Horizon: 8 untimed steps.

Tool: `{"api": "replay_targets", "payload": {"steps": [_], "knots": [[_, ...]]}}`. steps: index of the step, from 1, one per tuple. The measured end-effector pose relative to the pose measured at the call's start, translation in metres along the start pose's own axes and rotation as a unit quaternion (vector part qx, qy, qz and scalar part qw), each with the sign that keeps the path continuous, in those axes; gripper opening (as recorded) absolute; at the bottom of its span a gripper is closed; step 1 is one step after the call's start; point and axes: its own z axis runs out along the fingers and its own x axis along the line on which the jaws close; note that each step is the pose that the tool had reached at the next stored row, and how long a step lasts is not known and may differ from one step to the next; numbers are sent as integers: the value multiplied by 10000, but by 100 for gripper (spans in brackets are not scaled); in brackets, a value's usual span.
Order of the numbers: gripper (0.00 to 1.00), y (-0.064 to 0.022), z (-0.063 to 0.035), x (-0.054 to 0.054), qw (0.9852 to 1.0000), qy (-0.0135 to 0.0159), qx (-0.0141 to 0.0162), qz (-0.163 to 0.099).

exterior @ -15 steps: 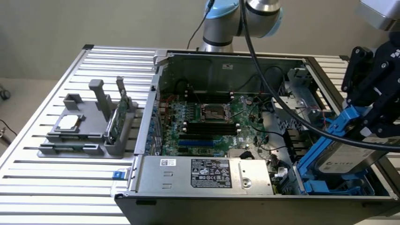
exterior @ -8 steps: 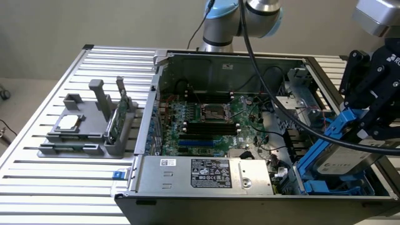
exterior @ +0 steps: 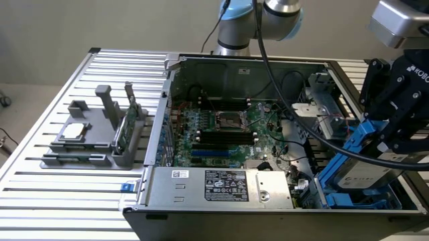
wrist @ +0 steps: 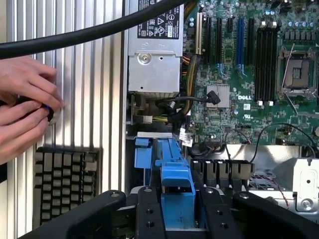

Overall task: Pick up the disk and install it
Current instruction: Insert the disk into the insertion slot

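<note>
Nearest in the wrist view, the gripper (wrist: 177, 216) is clamped narrow on the blue carrier of the disk (wrist: 175, 172), one black finger (wrist: 149, 209) on each side of it. In the exterior view the disk (exterior: 358, 173) hangs tilted from the gripper (exterior: 383, 146) over the blue drive bay (exterior: 348, 201), at the near corner of the open computer case (exterior: 161, 130) on the exterior view's right. Just beside it lies the silver power supply (exterior: 221, 186); beyond that are the green motherboard (exterior: 228, 138) and its processor socket (exterior: 226, 119). Outside the case, on the slatted table (exterior: 67, 201), a grey fixture (exterior: 94, 148) holds a square chip (exterior: 74, 130) and a green card (exterior: 124, 133). A person's hands (wrist: 25, 109) rest above a keyboard (wrist: 65, 184).
</note>
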Motion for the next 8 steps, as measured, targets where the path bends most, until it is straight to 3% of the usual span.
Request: {"api": "replay_targets", "payload": {"steps": [8], "knots": [[33,8,78,-1,10000,-1,29,7]]}}
